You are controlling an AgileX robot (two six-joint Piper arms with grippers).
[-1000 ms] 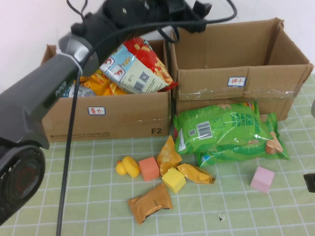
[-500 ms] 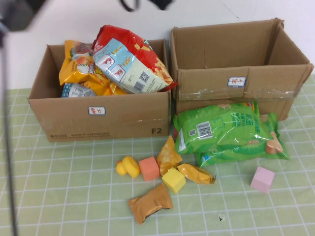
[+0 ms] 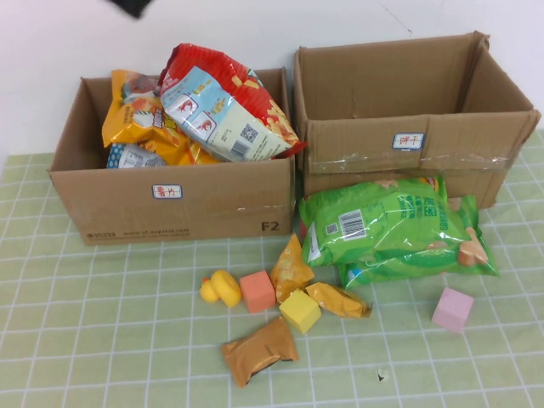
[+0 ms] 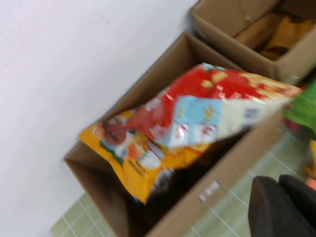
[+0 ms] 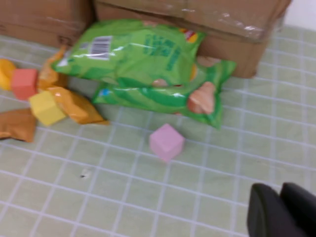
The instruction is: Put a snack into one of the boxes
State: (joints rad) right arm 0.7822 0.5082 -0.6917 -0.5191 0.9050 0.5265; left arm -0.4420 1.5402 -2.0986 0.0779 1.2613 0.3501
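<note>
High view shows the red chip bag (image 3: 229, 102) lying tilted atop the full left box (image 3: 183, 204), so the deposit looks done. Left gripper (image 4: 284, 207) sits above the box's 4 o'clock side, right gripper (image 5: 281, 210) above the mat; the left is shut and the right nearly shut.

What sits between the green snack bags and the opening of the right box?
Only the right box's own front wall; the green snack bags lean against it. Neither the left claw nor the right claw is near them.
</note>
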